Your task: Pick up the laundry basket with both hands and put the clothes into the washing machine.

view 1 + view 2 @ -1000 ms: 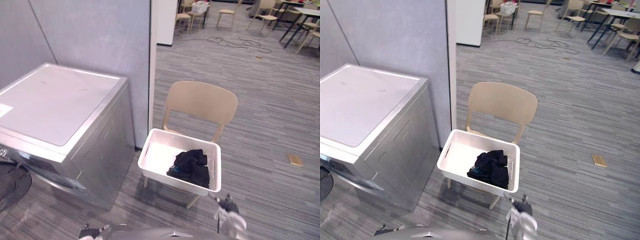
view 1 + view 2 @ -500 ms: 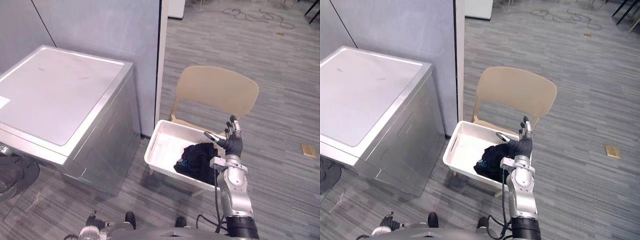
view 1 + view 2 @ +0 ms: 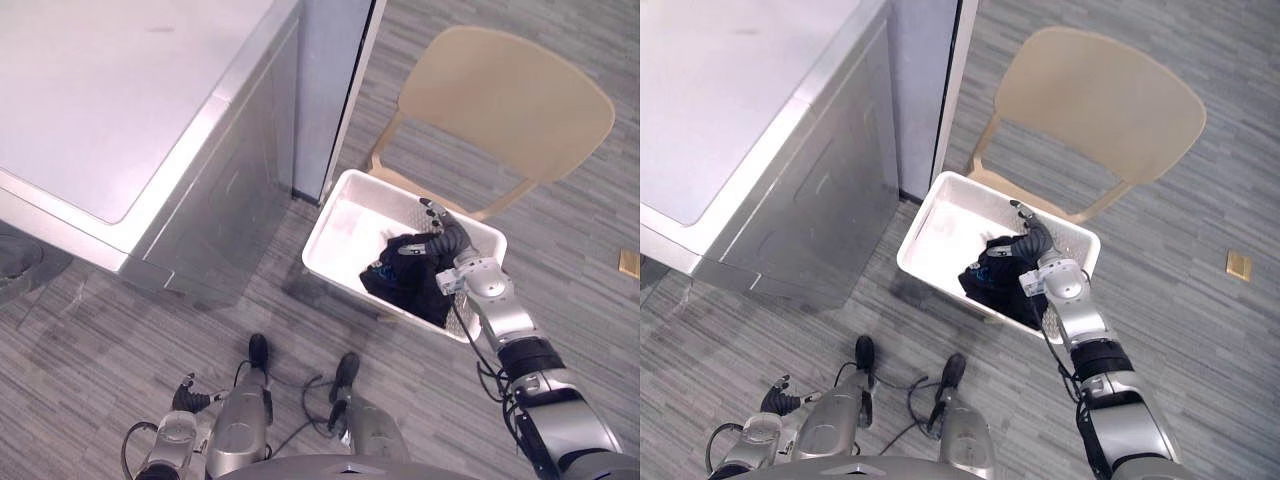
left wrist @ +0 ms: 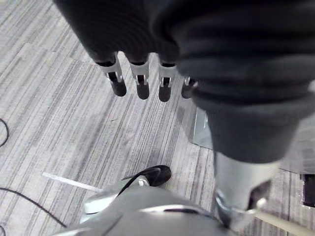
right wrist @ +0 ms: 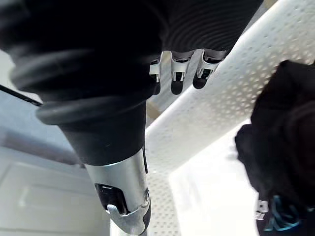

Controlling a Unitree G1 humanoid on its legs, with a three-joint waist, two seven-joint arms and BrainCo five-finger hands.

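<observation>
Over the white perforated laundry basket of dark clothes, right hand, slack-fingered and empty.

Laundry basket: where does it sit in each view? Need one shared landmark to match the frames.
Left eye view: laundry basket centre-right, before the beige chair, right hand over it.
Right eye view: basket near centre, same layout.
Right wrist view: its white perforated rim just past the right hand's fingers.
Left wrist view: left hand over striped floor.
Landmark: the dark clothes in the basket.
</observation>
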